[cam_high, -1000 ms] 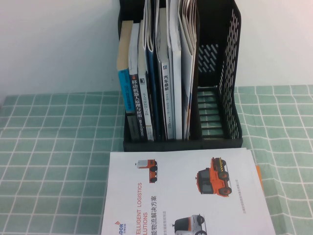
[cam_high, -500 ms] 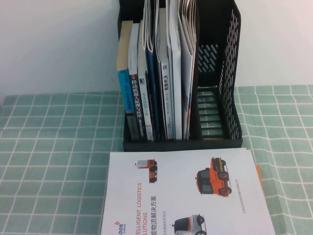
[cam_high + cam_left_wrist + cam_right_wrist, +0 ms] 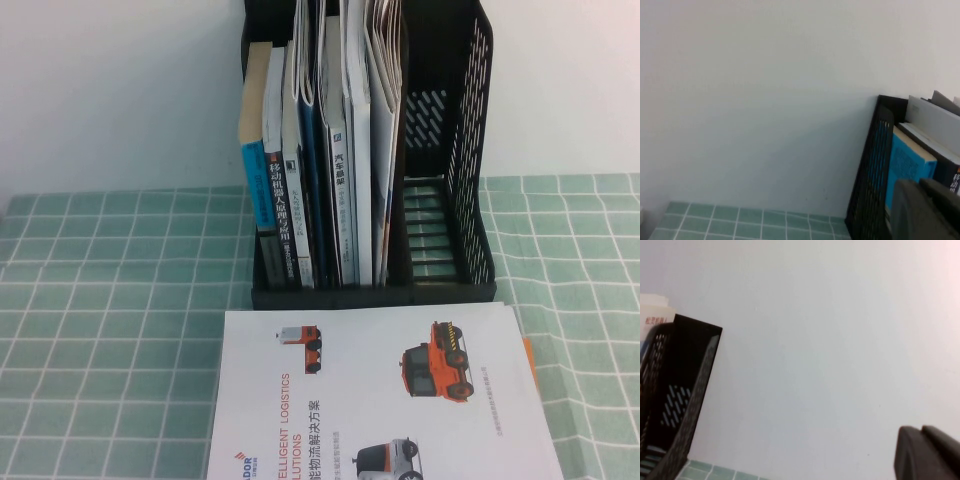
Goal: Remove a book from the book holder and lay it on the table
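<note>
From the raised camera I see neither arm. The tall black plastic book holder point(image 3: 470, 150) with slotted side walls stands upright at the far side of the table point(image 3: 100, 330), which wears a cloth of pale green squares and white grid lines. Its top is cut off by the frame edge. Its left compartments are packed with upright books and thin magazines point(image 3: 380, 150); the rightmost compartment holds nothing. I cannot pick out the pale bluish-white book with the tan stripe among those edges. A white brochure picturing orange vehicles point(image 3: 380, 400) lies flat in front of the holder, its near end cut off.

In the left wrist view, only a dark corner of the left gripper point(image 3: 927, 210) shows beside the holder's wall; I cannot tell its opening. The right gripper point(image 3: 927, 455) appears as a dark corner against the white wall, its fingers pressed together, holding nothing.
</note>
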`<state>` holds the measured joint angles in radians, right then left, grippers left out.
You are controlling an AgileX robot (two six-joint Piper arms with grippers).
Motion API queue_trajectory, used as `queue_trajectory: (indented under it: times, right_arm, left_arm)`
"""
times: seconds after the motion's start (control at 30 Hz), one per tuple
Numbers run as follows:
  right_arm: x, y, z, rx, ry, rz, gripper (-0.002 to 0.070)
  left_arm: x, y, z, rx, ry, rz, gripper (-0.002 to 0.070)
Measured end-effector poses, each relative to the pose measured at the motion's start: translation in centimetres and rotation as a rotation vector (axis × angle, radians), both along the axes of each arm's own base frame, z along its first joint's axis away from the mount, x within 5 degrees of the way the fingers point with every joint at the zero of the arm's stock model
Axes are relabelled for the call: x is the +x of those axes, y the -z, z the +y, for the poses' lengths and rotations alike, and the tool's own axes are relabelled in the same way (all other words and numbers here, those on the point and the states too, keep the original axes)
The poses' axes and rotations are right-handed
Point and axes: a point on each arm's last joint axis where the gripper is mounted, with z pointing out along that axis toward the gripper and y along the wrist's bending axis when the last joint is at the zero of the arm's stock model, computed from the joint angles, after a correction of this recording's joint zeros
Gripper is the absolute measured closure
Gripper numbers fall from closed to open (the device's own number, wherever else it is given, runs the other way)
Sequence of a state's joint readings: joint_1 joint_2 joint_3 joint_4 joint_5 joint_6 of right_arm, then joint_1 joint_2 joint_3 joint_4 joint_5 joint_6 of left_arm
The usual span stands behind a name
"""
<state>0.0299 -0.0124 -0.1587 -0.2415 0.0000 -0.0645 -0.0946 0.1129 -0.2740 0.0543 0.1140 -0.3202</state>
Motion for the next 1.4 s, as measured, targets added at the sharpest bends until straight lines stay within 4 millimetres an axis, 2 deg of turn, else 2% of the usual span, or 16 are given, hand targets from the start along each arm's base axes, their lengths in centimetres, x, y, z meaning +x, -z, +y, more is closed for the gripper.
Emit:
queue_trajectory:
  times: [0.2, 0.4, 0.6, 0.7, 0.87, 1.1, 1.2, 1.4]
  right_arm:
    - [-0.4, -0.8, -0.2, -0.012, 0.019, 0.020, 0.0678]
    - [-0.4, -0.8, -0.2, -0.038, 0.032, 0.033, 0.0678]
    - [-0.3, -0.5, -0.3, -0.029, 0.039, 0.067, 0.0678]
    - [0.1, -0.4, -0.3, 0.015, 0.026, 0.107, 0.0678]
    - [1.6, -0.9, -0.2, 0.045, 0.017, 0.196, 0.0678]
    - [3.8, -3.2, 0.2, 0.040, -0.011, 0.205, 0.0678]
    - [4.9, -3.7, 0.6, 0.034, -0.055, 0.235, 0.0678]
    - [6.7, -2.8, 2.6, 0.001, -0.213, 0.340, 0.0678]
  left_arm:
    - [1.7, -0.9, -0.2, -0.063, 0.014, -0.028, 0.0678]
    - [3.5, -1.9, -0.4, -0.104, 0.008, 0.105, 0.0678]
    - [5.3, -4.6, -0.7, -0.051, 0.024, 0.167, 0.0678]
    - [6.2, -5.9, -1.6, -0.026, 0.091, 0.171, 0.0678]
    - [8.1, -6.7, -5.1, 0.033, 0.300, 0.225, 0.0678]
    - [11.3, -5.8, -11.6, 0.122, 0.533, 0.355, 0.0678]
    - [13.1, -5.0, -14.4, 0.150, 0.583, 0.374, 0.0678]
    - [16.7, -4.7, -17.7, 0.151, 0.591, 0.402, 0.0678]
